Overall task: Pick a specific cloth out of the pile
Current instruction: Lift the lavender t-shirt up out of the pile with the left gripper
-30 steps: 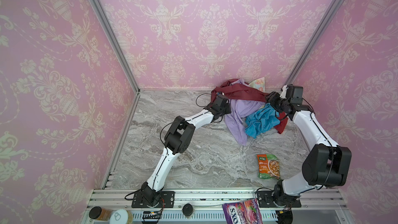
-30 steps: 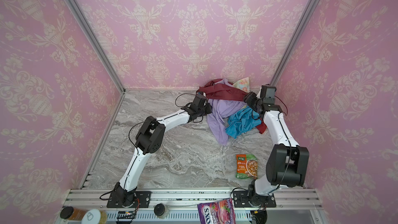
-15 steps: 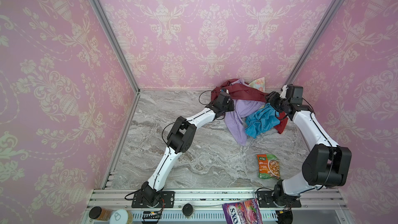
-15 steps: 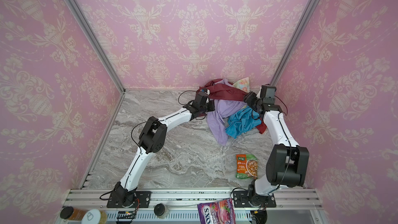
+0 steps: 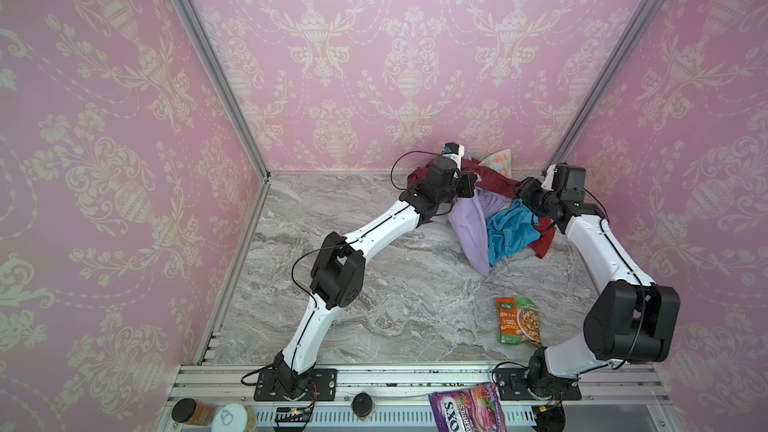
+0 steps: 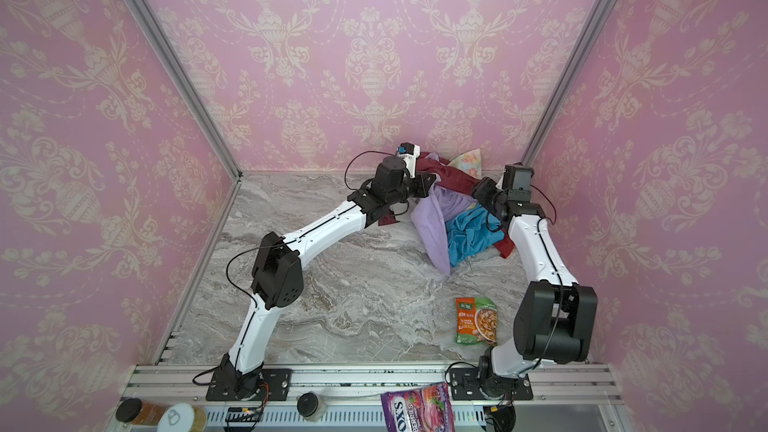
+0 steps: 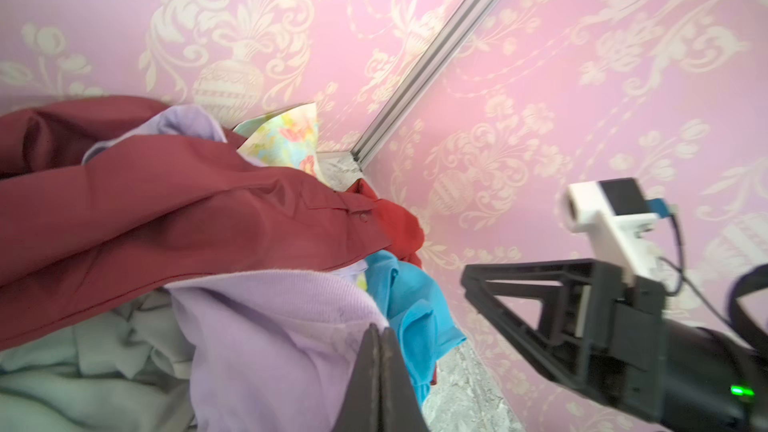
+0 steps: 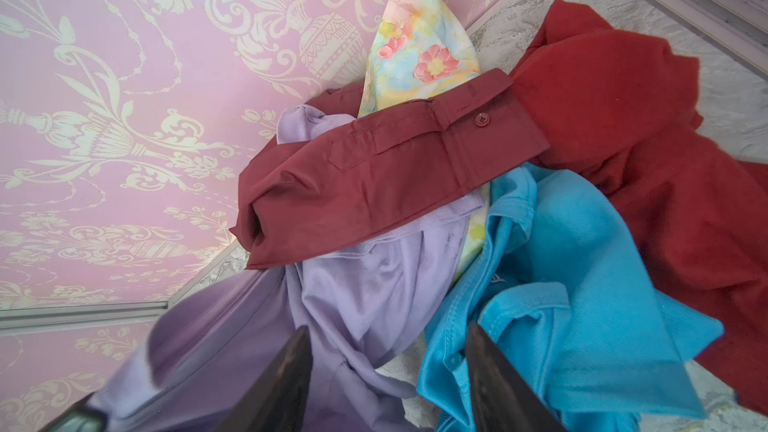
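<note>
Grasp step: the left tool (image 7: 379, 336), pressed together, pinches an edge of the lavender cloth (image 7: 266, 326). It lies in the pile (image 5: 544, 243) at the tabletop's (image 5: 395, 276) far corner, partly under the maroon shirt (image 8: 395, 168), beside the teal cloth (image 8: 582, 263). The right tool (image 8: 388, 328) hovers spread, holding nothing. Next, I judge: 1 steady lift high over the pile, sliding it from under the maroon.

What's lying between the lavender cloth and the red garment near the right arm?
A bunched teal-blue cloth lies between the lavender cloth and the red garment, seen in both top views.
</note>
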Available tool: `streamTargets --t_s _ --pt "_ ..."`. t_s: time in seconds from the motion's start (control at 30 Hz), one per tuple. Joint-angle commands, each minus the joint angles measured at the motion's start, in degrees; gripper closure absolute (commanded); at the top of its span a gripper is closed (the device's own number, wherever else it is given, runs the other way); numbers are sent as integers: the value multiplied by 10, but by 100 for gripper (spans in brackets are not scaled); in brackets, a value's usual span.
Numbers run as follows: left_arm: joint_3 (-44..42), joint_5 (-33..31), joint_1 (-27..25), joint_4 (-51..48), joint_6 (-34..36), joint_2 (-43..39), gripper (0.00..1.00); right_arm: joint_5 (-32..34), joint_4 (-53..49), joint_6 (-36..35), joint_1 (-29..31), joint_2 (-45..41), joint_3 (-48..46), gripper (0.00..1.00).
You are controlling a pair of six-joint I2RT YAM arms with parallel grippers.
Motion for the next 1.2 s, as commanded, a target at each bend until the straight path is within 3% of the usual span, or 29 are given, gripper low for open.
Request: streamTargets --t_s 0.0,0.43,0.83,1.17 --pt "35 31 -4 21 20 -29 100 8 9 -6 -4 -23 -2 40" --pt "210 71 -14 -46 43 -5 100 29 8 -15 -4 -47 0 40" --pt "288 90 -15 -80 71 -10 100 29 21 -35 -2 -46 9 40" --pt "294 91 -15 -104 110 -54 100 22 31 -45 -3 -50 3 39"
